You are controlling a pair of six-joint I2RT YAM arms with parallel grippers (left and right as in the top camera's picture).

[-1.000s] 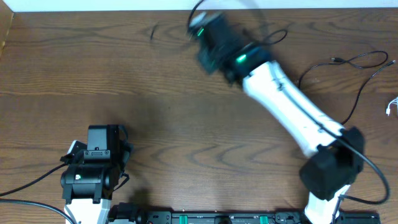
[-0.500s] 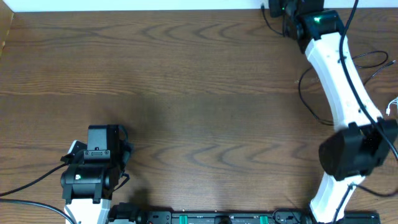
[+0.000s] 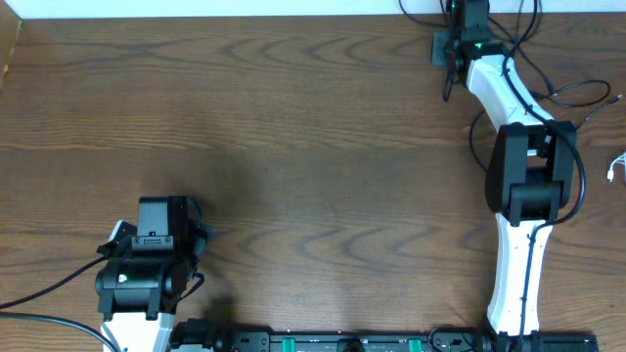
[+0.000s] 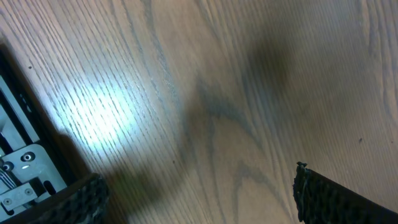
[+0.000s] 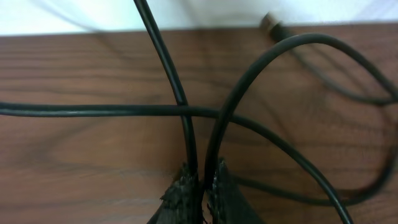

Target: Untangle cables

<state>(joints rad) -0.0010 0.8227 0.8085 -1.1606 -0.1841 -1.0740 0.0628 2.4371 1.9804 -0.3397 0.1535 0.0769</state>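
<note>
In the right wrist view my right gripper (image 5: 202, 179) is shut on a black cable (image 5: 163, 51). Two strands rise from between its fingertips; one curves right into a loop (image 5: 261, 62). Another black strand (image 5: 93, 111) crosses flat behind them, and a small plug end (image 5: 273, 25) lies by the table's back edge. From overhead the right gripper (image 3: 468, 14) reaches the far back right edge. More black cables (image 3: 577, 94) and a white one (image 3: 616, 166) lie to its right. My left gripper (image 4: 199, 199) stands open over bare wood at the front left (image 3: 161, 210).
The wooden table (image 3: 293, 147) ends at a white wall right behind the right gripper. The right arm (image 3: 528, 186) stretches along the right side. The left arm's base and mounting rail (image 3: 323, 342) sit at the front edge.
The right arm has swung from the back middle to the far back right edge with the black cable in its grip. The left arm has stayed still.
</note>
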